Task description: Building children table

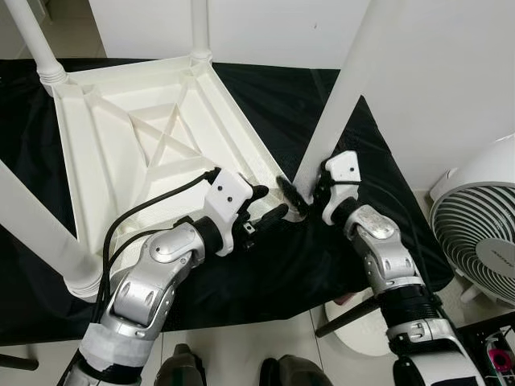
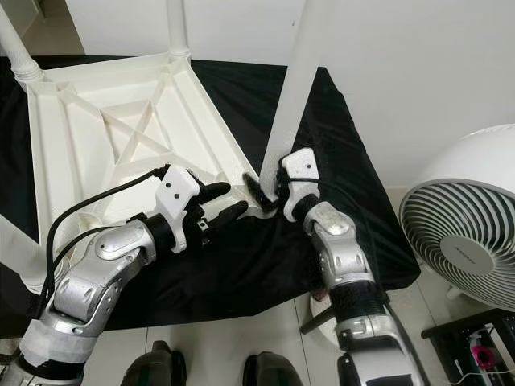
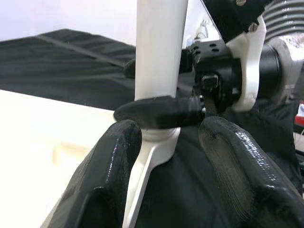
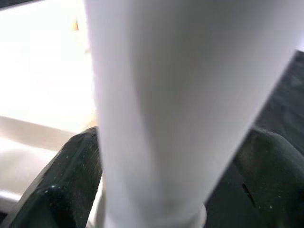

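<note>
Right gripper clamped on a table leg, left gripper open just beside it.

The white table (image 1: 153,137) lies upside down on a black cloth (image 1: 306,265), its legs pointing up. The right gripper (image 1: 304,191) has its fingers closed around the base of the leg (image 1: 338,104) at the table's near-right corner, about 3 o'clock from the tabletop's middle. The left gripper (image 1: 269,203) sits at 9 o'clock from that joint, fingers spread and holding nothing. The left wrist view adds what the head views blur: one black finger (image 3: 159,110) of the right gripper crossing the leg just above its socket. The right wrist view shows the leg pressed between two dark pads (image 4: 71,166). A white fan (image 1: 479,233) stands on the floor at 4 o'clock.
</note>
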Available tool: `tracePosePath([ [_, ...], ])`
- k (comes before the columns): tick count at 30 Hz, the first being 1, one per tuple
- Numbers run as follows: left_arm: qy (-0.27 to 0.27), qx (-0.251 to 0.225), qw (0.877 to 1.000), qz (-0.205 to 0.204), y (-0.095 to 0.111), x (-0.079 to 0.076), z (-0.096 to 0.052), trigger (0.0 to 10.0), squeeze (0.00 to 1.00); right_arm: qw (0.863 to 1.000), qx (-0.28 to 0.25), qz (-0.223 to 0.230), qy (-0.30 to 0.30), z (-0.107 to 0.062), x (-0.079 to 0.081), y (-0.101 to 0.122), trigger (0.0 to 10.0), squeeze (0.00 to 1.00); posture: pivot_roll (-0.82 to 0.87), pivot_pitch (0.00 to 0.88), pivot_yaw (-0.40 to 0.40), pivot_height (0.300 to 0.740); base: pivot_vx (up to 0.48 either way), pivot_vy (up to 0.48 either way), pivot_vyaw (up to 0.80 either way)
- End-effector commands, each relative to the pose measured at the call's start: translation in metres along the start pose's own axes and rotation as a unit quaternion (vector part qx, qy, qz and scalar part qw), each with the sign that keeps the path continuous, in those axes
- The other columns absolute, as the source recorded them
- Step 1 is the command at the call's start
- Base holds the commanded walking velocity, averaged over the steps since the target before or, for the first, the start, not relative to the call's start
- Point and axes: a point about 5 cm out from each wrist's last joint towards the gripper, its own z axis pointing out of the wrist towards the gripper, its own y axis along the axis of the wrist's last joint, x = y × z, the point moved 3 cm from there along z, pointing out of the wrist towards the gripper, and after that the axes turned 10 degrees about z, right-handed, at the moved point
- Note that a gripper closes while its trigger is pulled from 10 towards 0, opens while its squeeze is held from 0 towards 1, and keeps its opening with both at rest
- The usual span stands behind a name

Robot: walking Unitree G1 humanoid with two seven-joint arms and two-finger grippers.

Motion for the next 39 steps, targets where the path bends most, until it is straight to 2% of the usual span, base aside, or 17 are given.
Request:
tracePosePath([
  [1,-0.004,-0.002,1.000,0.008,0.001,-0.003,0.000,10.0,0.00,1.000,0.001,-0.008,0.016,0.001,0.001,0.001,10.0,0.00,0.01,0.023,-0.067,0.740,0.000,0.000,0.00],
  [2,-0.002,-0.001,1.000,0.008,0.001,-0.003,-0.002,10.0,0.00,0.998,0.018,-0.011,0.064,0.001,0.003,-0.002,10.0,0.00,0.01,0.021,-0.069,0.740,0.000,0.000,0.00],
  [3,-0.001,0.000,1.000,0.008,0.001,-0.002,-0.003,10.0,0.00,0.996,0.024,-0.009,0.082,0.001,0.004,-0.004,10.0,0.00,0.01,0.021,-0.069,0.740,0.000,0.000,0.00],
  [7,0.000,0.001,1.000,0.008,0.001,-0.002,-0.003,10.0,0.00,0.995,0.028,-0.006,0.093,0.001,0.005,-0.004,10.0,0.00,0.01,0.021,-0.069,0.740,0.000,0.000,0.00],
  [8,0.000,0.001,1.000,0.009,0.001,-0.002,-0.004,10.0,0.00,0.994,0.026,-0.005,0.102,0.002,0.005,-0.004,0.0,0.00,0.03,0.017,-0.073,0.740,0.000,0.000,0.00],
  [20,-0.002,0.027,0.999,0.028,-0.009,-0.007,-0.005,10.0,0.00,0.992,0.017,0.000,0.123,0.005,0.001,-0.002,0.0,0.00,0.04,0.009,-0.078,0.740,0.000,0.000,0.00],
  [26,-0.006,0.032,0.999,0.033,-0.012,-0.010,-0.005,10.0,0.00,0.995,0.018,0.003,0.097,0.003,-0.002,-0.005,0.0,0.00,0.03,0.011,-0.079,0.740,0.000,0.000,0.00],
  [27,-0.006,0.031,0.999,0.032,-0.011,-0.010,-0.005,10.0,0.00,0.996,0.017,0.007,0.085,0.003,-0.003,-0.006,10.0,0.00,0.03,0.012,-0.079,0.740,0.000,0.000,0.00],
  [29,-0.007,0.031,0.999,0.033,-0.011,-0.010,-0.005,10.0,0.00,0.999,0.011,0.014,0.041,0.006,-0.004,-0.006,10.0,0.00,0.03,0.012,-0.080,0.740,0.000,0.000,0.00],
  [30,-0.007,0.031,0.999,0.033,-0.011,-0.010,-0.005,10.0,0.00,0.999,0.011,0.014,0.041,0.006,-0.004,-0.006,10.0,0.00,0.03,0.012,-0.080,0.740,0.000,0.000,0.00],
  [31,-0.007,0.031,0.999,0.033,-0.012,-0.010,-0.005,10.0,0.00,1.000,0.002,0.021,0.009,0.008,-0.003,-0.006,10.0,0.00,0.03,0.012,-0.080,0.740,0.000,0.000,0.00],
  [32,-0.007,0.031,0.999,0.033,-0.012,-0.010,-0.005,10.0,0.00,1.000,0.002,0.021,0.009,0.008,-0.003,-0.006,10.0,0.00,0.03,0.012,-0.080,0.740,0.000,0.000,0.00],
  [35,-0.008,0.031,0.999,0.034,-0.012,-0.011,-0.005,10.0,0.00,0.993,-0.022,0.079,-0.082,0.012,0.005,-0.004,10.0,0.00,0.02,0.010,-0.079,0.740,0.000,0.000,0.00],
  [39,-0.008,0.031,0.999,0.035,-0.012,-0.012,-0.005,10.0,0.00,0.989,-0.026,0.098,-0.111,0.012,0.005,-0.004,10.0,0.00,0.02,0.010,-0.079,0.740,0.000,0.000,0.00],
])
